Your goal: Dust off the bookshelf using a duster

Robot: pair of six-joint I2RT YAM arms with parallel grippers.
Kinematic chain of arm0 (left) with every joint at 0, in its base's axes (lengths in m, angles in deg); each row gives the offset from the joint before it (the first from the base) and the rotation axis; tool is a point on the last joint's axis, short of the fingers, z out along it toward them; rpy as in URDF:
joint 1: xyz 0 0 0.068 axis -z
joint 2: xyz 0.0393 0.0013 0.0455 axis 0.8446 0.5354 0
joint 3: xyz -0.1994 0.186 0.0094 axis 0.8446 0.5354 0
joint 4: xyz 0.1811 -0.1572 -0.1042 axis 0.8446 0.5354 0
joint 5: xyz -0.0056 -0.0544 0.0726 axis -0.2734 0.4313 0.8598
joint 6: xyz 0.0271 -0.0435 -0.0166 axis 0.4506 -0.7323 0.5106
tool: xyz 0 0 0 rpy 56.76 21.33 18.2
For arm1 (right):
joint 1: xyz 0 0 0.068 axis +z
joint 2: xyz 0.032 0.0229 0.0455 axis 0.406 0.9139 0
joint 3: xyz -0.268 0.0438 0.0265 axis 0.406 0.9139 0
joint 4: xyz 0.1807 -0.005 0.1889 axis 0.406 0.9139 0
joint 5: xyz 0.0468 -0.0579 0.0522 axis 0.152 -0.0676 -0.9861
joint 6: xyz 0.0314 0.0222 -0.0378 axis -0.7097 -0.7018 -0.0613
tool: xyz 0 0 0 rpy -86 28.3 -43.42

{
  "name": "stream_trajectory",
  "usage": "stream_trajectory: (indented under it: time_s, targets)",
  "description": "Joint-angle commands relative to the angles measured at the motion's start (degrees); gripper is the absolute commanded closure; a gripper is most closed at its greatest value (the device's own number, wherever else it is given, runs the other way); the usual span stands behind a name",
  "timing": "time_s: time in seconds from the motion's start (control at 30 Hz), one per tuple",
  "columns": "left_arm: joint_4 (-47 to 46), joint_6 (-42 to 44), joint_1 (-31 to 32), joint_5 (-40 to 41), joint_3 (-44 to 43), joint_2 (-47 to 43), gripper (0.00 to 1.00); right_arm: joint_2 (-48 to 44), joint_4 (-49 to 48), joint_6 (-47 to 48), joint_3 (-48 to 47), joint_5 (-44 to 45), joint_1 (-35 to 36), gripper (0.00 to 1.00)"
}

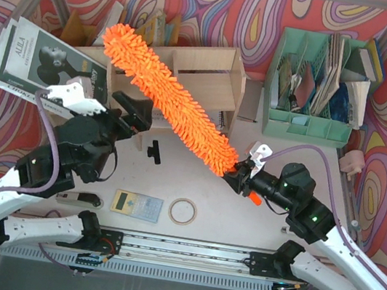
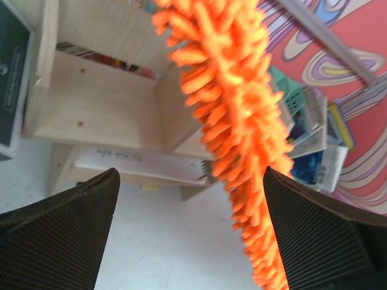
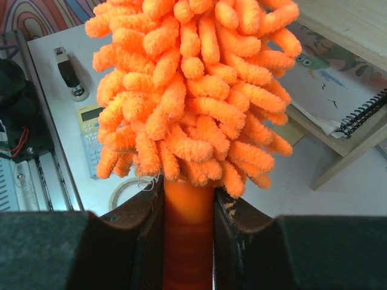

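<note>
The orange fluffy duster (image 1: 165, 93) slants from the table's middle up and left across the pale-wood bookshelf (image 1: 211, 81). My right gripper (image 1: 237, 172) is shut on its smooth orange handle (image 3: 188, 235), just below the brush head (image 3: 193, 90). My left gripper (image 1: 138, 115) stands open in front of the bookshelf, beside the middle of the brush. In the left wrist view the duster (image 2: 236, 121) hangs beyond the fingertips, close to the right finger (image 2: 320, 235) and far from the left finger (image 2: 60, 235). The bookshelf (image 2: 97, 103) lies behind it.
A mint-green organiser (image 1: 314, 83) full of books stands at the back right. A magazine (image 1: 41, 58) leans at the left. A spiral notebook (image 3: 338, 90) lies on the lower shelf. A calculator (image 1: 137, 205), a tape ring (image 1: 183, 211) and a small black part (image 1: 153, 152) lie near the front.
</note>
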Motion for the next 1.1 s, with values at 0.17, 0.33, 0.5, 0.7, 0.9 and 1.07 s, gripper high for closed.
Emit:
stream_trajectory:
  time_s: [0.17, 0.33, 0.5, 0.7, 0.9, 1.07]
  targets:
    - [-0.7, -2.8, -5.1, -3.8, -10.8, 6.5, 0.15, -0.9, -5.3, -0.5, -0.4, -3.2, 0.1, 1.0]
    - [3.4, -11.9, -16.9, -16.2, -11.7, 10.1, 0.18, -1.2, -5.4, -0.6, -0.3, -4.2, 0.1, 1.0]
    - [-1.0, -12.8, -20.2, -23.9, -10.3, 13.5, 0.24, -0.7, -5.0, -0.6, -0.6, -4.8, 0.1, 1.0]
    - [-1.3, -12.2, -20.6, -24.5, -8.7, 12.9, 0.55, 0.4, -0.3, -0.4, -3.1, 0.6, 0.2, 1.0]
    - [2.2, -13.0, -20.5, -24.3, -4.9, 7.8, 0.95, 2.5, 7.7, 0.7, -7.5, 7.1, 0.1, 1.0]
    - [3.6, -14.8, -20.5, -27.2, -2.0, 3.8, 1.0, 2.7, 11.5, 0.9, -9.5, 11.8, 0.1, 1.0]
